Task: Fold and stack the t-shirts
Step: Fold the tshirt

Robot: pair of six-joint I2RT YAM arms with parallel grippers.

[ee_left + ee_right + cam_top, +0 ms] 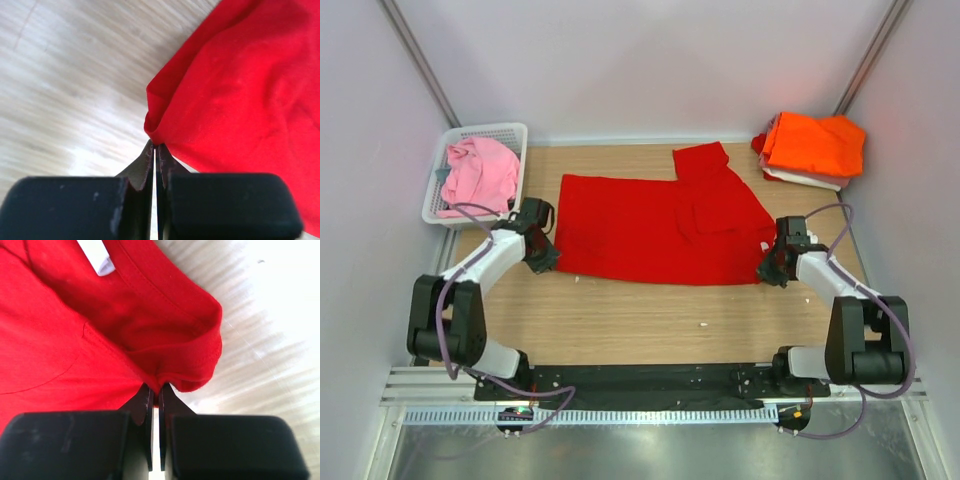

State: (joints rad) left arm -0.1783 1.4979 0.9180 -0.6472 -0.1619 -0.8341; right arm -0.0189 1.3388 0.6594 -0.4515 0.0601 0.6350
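The left gripper [155, 148] pinches a corner of the red tee [650, 230], the right gripper [155, 389] its collar edge. Between them the tee lies spread on a pale wood table [640, 325], white walls [640, 60] around

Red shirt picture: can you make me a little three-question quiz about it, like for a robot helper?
1. True or false: the left gripper and the right gripper both pinch the red shirt.
2. Where is the pink shirt? A) in the basket B) on the floor C) under the red shirt
3. Fill in: the top shirt on the far-right stack is ___.

Key: 1 true; 2 A; 3 orange.
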